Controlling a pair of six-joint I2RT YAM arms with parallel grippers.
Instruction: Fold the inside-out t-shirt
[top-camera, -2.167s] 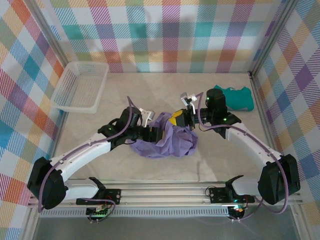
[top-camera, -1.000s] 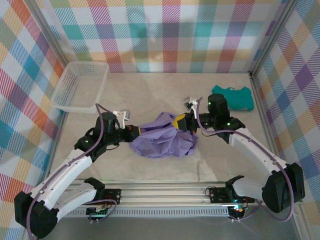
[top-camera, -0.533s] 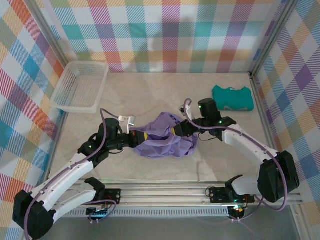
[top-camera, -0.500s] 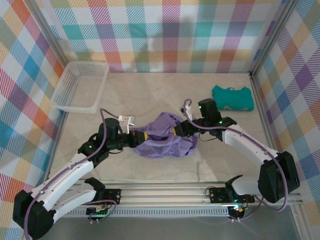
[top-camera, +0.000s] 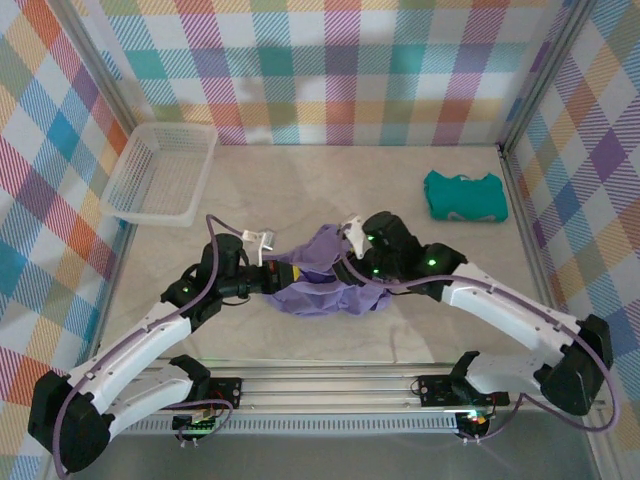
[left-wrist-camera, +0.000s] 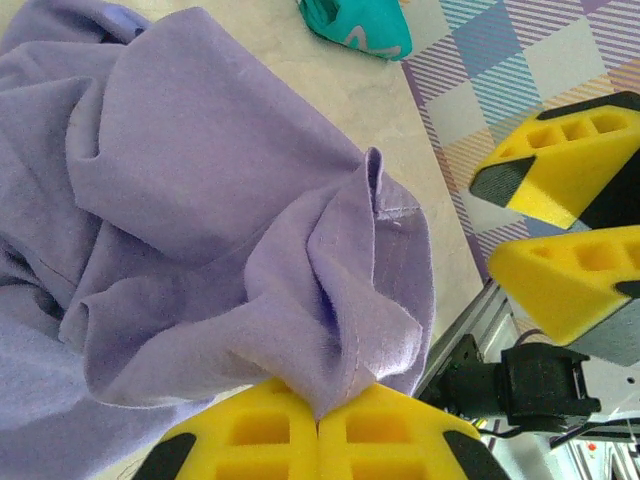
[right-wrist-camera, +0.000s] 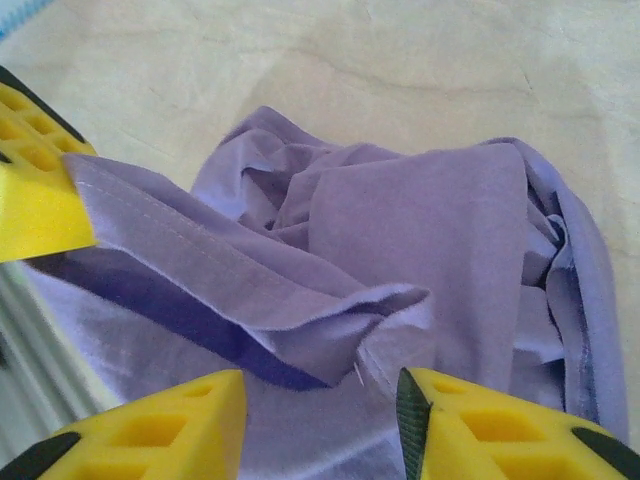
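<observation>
The inside-out t-shirt (top-camera: 330, 285) is a crumpled lavender heap in the middle of the table. My left gripper (top-camera: 284, 277) is at its left edge, and the left wrist view shows that gripper (left-wrist-camera: 318, 415) shut on a stitched hem fold of the t-shirt (left-wrist-camera: 210, 200). My right gripper (top-camera: 347, 266) hangs over the heap's top. In the right wrist view it (right-wrist-camera: 320, 420) stands open just above a raised fold of the t-shirt (right-wrist-camera: 400, 230), gripping nothing. The left gripper's finger (right-wrist-camera: 35, 190) holds the hem at that view's left edge.
A white mesh basket (top-camera: 160, 172) sits at the back left. A smaller teal folded garment (top-camera: 463, 195) lies at the back right. An aluminium rail (top-camera: 330, 385) runs along the near edge. Checked walls close in the table.
My right gripper has opened, let go of the shirt's right side and moved lower over the heap. The left gripper has closed on the hem, having shifted slightly left.
</observation>
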